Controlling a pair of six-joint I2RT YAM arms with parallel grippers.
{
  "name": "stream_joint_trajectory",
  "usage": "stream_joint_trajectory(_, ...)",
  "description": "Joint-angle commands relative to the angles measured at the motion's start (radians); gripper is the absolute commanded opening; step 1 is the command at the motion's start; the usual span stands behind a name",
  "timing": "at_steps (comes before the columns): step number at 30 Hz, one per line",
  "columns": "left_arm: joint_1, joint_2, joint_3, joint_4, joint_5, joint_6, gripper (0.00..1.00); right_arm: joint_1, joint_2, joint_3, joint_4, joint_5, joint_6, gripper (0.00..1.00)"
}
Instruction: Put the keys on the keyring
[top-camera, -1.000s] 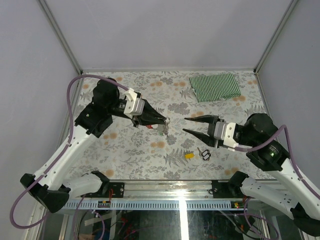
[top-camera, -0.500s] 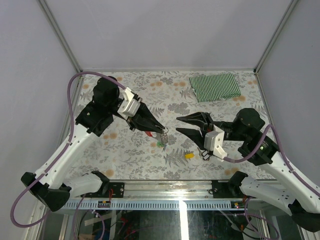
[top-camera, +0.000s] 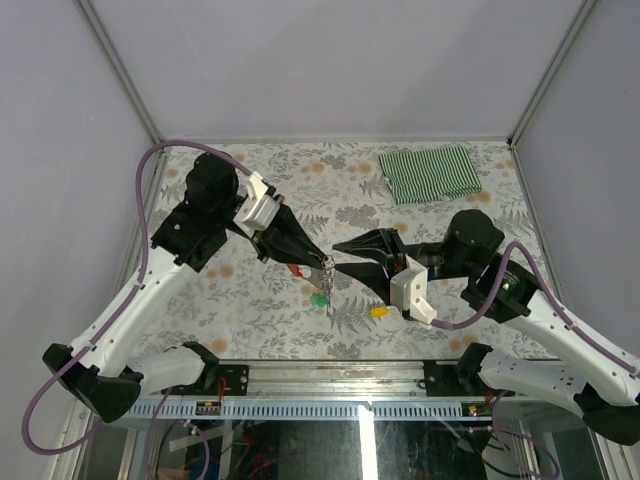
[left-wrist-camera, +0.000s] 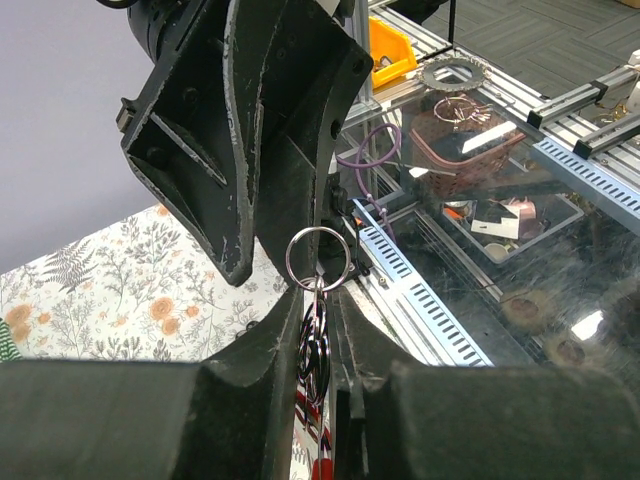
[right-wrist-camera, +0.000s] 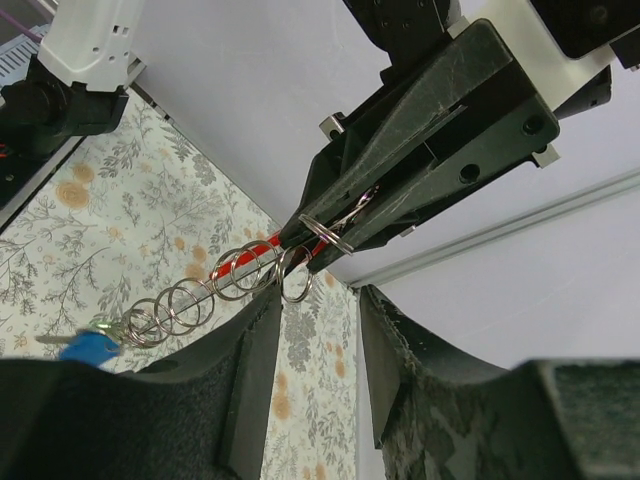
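My right arm has swung in from the right side toward the middle of the floral-patterned table (top-camera: 262, 312). The right gripper (top-camera: 345, 256) now sits just beside the left one, where a second ago they were slightly apart. The left arm has stayed at about the same height, and its load with it.

The right gripper's jaws stand about half apart with nothing between them. In the right wrist view the top ring of the chain hangs just above the gap, and I can't tell whether it touches either finger.

The left gripper (top-camera: 322, 262) is pinched nearly closed on the keyring (top-camera: 295, 268), a red curved clip with a short chain of silver rings, and holds it clear of the table. The folded green-and-white striped cloth (top-camera: 430, 173) lies at the far right, out of the way.

Down the chain, the tiny key with the green plastic head (top-camera: 319, 298) dangles at the bottom end. The right wrist view picks out the blue-headed key (right-wrist-camera: 92, 347) beside it. I judge those two to be on already.

The yellow-headed key (top-camera: 378, 311) lies flat on the table under my right wrist, apart from the chain. So I put the job at roughly two-thirds done. What's left, as I read it, is to pick that key up and thread it onto a ring.
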Motion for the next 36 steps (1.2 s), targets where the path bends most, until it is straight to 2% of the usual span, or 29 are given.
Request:
stream_joint_trajectory(1, 0.005, -0.002, 0.013, 0.054, 0.015, -0.017, 0.00, 0.017, -0.007, 0.062, 0.041, 0.028, -0.051, 0.43)
stream_joint_trajectory(14, 0.004, -0.002, -0.002, 0.054, 0.018, -0.026, 0.00, 0.015, -0.016, 0.138, -0.086, 0.051, -0.108, 0.43)
stream_joint_trajectory(31, 0.004, 0.019, 0.008, 0.054, 0.019, -0.040, 0.00, 0.052, 0.049, 0.189, -0.150, 0.005, -0.109, 0.39)
stream_joint_trajectory(36, 0.004, 0.022, 0.010, 0.056, 0.017, -0.044, 0.00, 0.068, 0.064, 0.202, -0.173, 0.015, -0.119, 0.33)
